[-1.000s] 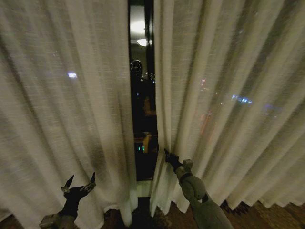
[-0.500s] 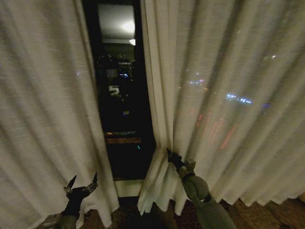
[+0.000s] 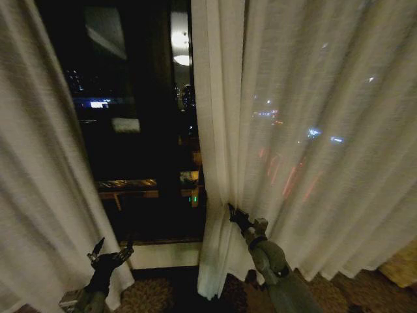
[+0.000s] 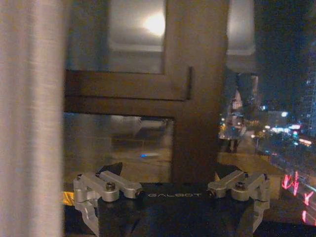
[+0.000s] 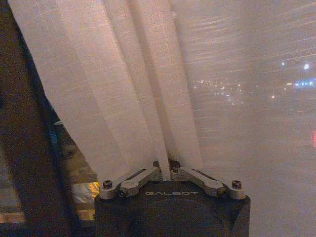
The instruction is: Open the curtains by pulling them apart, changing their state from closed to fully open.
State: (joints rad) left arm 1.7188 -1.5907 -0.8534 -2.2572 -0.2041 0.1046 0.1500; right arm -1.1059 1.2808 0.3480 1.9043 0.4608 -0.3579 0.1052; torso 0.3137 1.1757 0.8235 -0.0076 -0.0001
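The curtains hang as two sheer off-white panels with a wide dark gap between them. The left panel (image 3: 45, 195) falls along the left side. The right panel (image 3: 313, 130) covers the right half, with lights showing through it. My right gripper (image 3: 232, 212) is shut on the inner edge of the right panel, low down. In the right wrist view the fingers (image 5: 143, 175) pinch a fold of the fabric (image 5: 148, 89). My left gripper (image 3: 111, 248) is open by the lower inner edge of the left panel. It holds nothing, and the panel (image 4: 29, 118) hangs to one side of it.
Behind the gap is a dark window (image 3: 137, 143) with a brown frame (image 4: 197, 98) and night city lights beyond. A pale sill (image 3: 163, 254) runs below it, above patterned carpet (image 3: 156, 293). A golden-yellow patch (image 3: 401, 267) shows at the lower right.
The gap between the panels has widened a lot, and the left panel now sits farther left in view. The view itself has shifted. The right gripper still holds the right panel's edge.
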